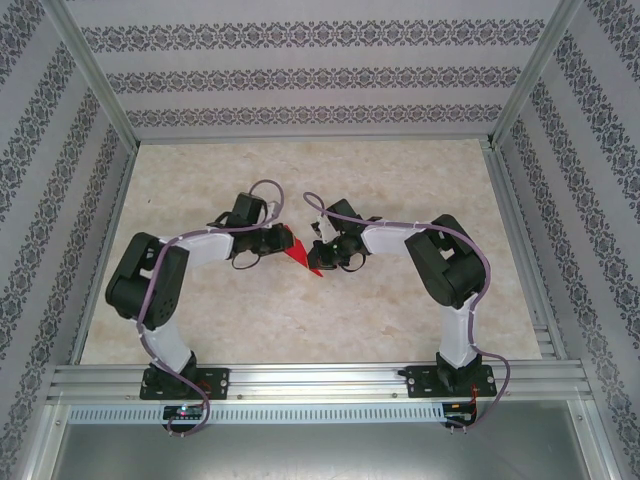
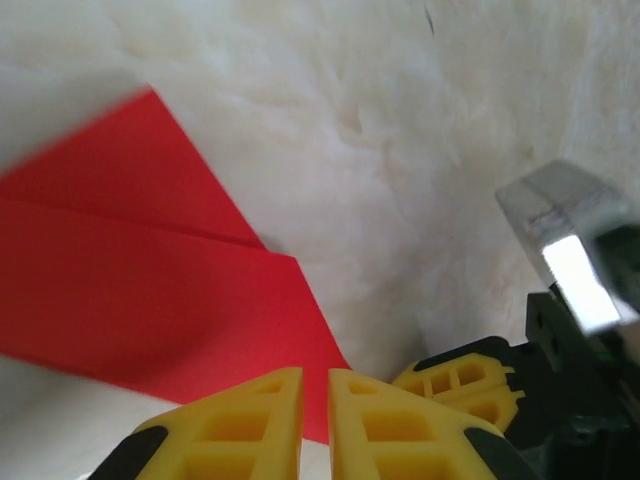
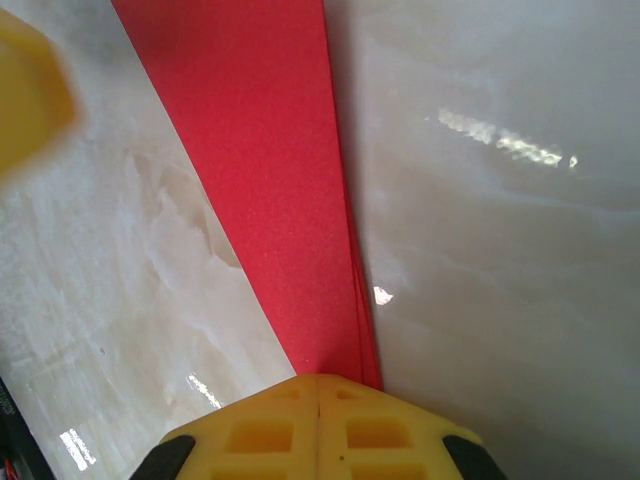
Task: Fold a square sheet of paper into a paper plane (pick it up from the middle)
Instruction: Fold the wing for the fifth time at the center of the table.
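Red paper plane (image 3: 270,180) already showing dart folds; right hand (image 3: 318,382) clenching its end; left hand (image 2: 315,378) nearly closed, grasp unclear; final creasing likely remaining.

Tabletop (image 1: 300,310): pale cream, marble-veined, glossy. Bright glare streaks (image 3: 505,145) on it in the right wrist view. Walls (image 1: 300,75) on three sides: white wallpaper with horizontal bands of dark damask pattern. Aluminium corner posts (image 1: 92,75) slant outward. Ribbed aluminium rail (image 1: 320,380) along near edge; grey metal panel (image 1: 320,450) below.
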Controlling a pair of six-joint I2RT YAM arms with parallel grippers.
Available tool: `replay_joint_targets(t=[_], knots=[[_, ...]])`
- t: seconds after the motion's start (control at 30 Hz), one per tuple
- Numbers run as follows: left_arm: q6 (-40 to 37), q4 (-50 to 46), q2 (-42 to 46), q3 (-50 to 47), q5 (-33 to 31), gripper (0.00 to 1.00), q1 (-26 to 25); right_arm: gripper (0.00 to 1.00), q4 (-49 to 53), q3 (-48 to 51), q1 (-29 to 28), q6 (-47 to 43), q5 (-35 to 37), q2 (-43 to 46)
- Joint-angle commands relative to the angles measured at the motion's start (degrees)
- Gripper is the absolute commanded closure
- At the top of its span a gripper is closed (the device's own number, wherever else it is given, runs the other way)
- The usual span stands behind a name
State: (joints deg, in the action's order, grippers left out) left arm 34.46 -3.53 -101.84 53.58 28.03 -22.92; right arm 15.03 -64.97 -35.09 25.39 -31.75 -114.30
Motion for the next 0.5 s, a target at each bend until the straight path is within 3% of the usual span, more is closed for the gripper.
replay_joint_targets(t=[0.0,0.23,0.47], knots=[[1.0,1.9,-3.2,2.9,0.2,0.86,-1.2,0.95,7.6,3.2,0.0,-0.6,9.6,-7.0],[1.0,-1.1,-6.9,3.6,-5.9,0.88,-1.1,0.95,8.2,3.3,0.0,-0.9,10.3,-7.3],[3.1,2.1,-6.3,-1.6,-10.7,0.89,3.9,0.95,8.5,3.5,0.1,-1.2,11.0,-7.9]])
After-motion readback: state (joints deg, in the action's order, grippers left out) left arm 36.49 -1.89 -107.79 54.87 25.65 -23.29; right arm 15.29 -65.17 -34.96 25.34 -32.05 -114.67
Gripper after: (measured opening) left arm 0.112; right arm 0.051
